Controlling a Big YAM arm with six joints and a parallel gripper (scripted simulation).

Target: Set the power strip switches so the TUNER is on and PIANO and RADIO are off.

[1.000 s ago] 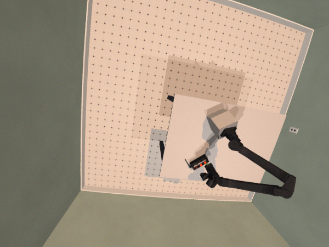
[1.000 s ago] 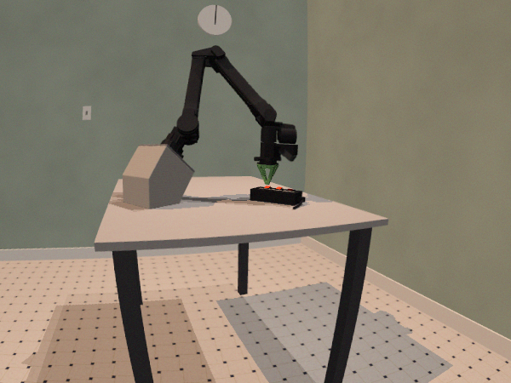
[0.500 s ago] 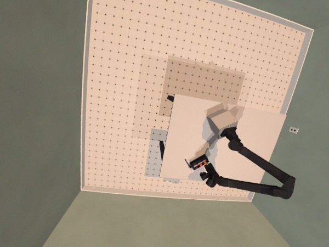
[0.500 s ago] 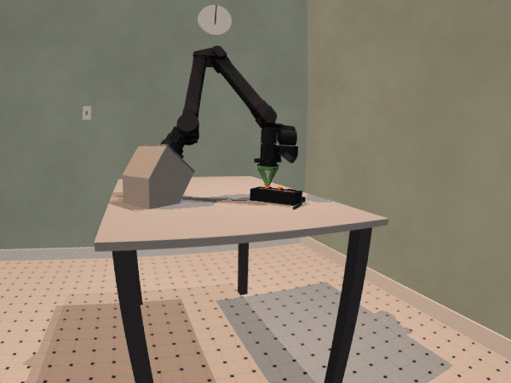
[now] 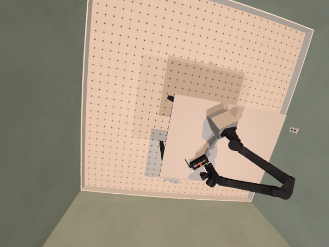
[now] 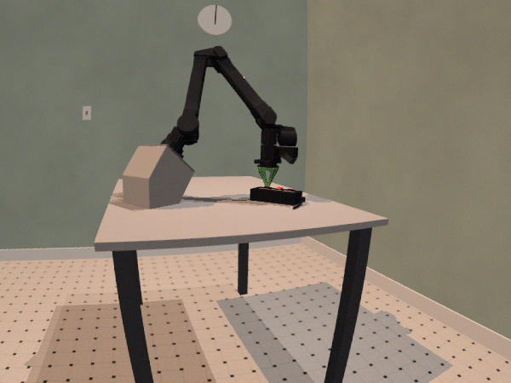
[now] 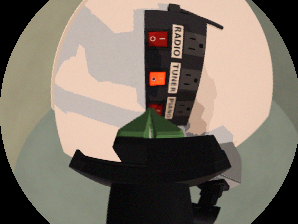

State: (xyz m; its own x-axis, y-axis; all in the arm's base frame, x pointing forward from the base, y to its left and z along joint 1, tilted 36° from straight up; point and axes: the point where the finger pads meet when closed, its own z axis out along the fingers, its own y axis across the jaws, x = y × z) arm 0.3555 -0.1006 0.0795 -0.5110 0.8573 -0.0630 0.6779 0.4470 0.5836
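Note:
A black power strip (image 5: 197, 162) (image 6: 276, 196) (image 7: 192, 52) lies flat on the table (image 5: 186, 123) (image 6: 213, 221) near its far right corner. In the wrist view its switches run in a row. The RADIO switch (image 7: 157, 39) at the far end is dark red. The TUNER switch (image 7: 157, 80) in the middle glows bright orange. The nearest switch (image 7: 156, 107), beside a label I cannot read, is red and partly hidden by the fingers. My gripper (image 7: 150, 111) (image 6: 267, 183) (image 5: 206, 163) is shut with nothing in it. Its green fingertips point straight down onto that nearest switch.
The arm's tan base box (image 5: 223, 116) (image 6: 155, 176) stands on the table's left part, well away from the strip. A short cable stub (image 6: 298, 204) sticks out of the strip's right end near the table edge.

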